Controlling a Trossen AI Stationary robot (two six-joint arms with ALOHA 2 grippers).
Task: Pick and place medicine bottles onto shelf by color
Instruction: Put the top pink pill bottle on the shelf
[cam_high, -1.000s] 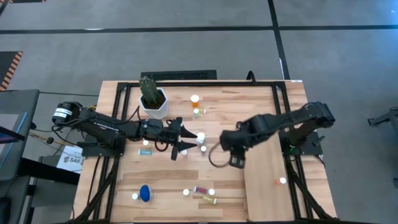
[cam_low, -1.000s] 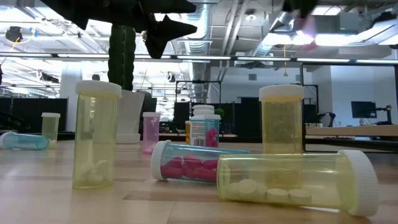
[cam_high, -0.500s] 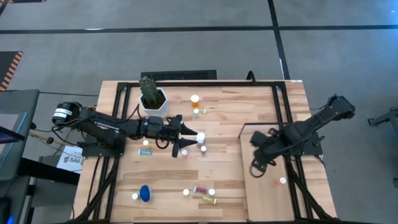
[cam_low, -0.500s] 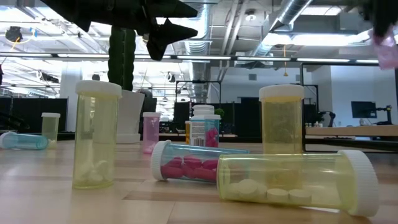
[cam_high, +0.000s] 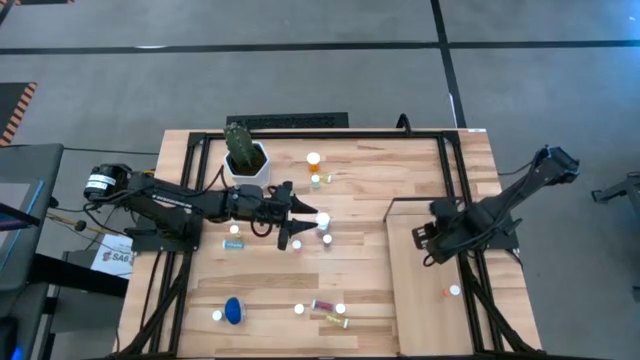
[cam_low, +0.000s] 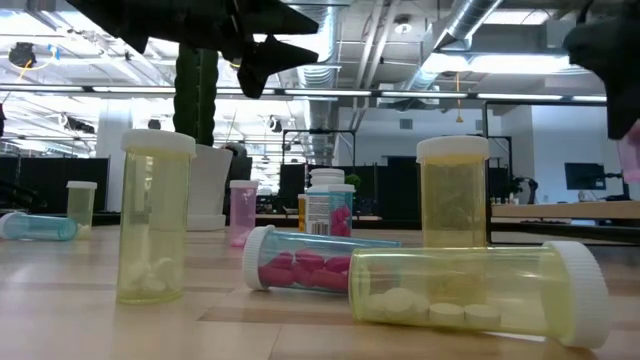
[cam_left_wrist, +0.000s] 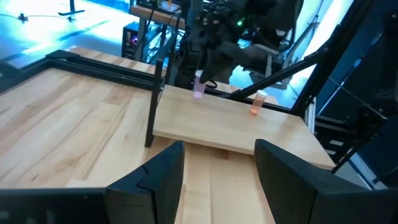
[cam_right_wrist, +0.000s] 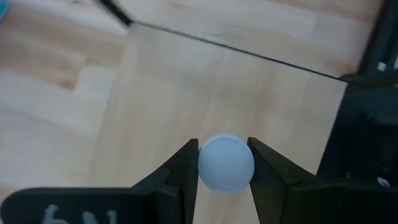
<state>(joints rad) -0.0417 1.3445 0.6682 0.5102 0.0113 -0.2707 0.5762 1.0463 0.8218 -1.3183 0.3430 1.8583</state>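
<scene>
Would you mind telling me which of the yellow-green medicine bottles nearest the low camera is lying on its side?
The yellow-green white-capped bottle at front right lies on its side, its cap pointing right. The two other yellow-green bottles, left and behind it, stand upright.

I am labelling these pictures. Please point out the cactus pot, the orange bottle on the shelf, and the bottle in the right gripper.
cactus pot (cam_high: 247, 168), high view, white rim.
orange bottle (cam_left_wrist: 255, 107), left wrist view, body.
pink bottle (cam_right_wrist: 226, 163), right wrist view, white cap.

Grey floor (cam_high: 300, 70) crossed by dark lines surrounds the worktop (cam_high: 350, 190). Beyond, an open hall: exposed ceiling ducts (cam_low: 480, 25), strip lights (cam_low: 420, 95), dark monitors (cam_low: 585, 175) on desks (cam_low: 560, 212).
</scene>
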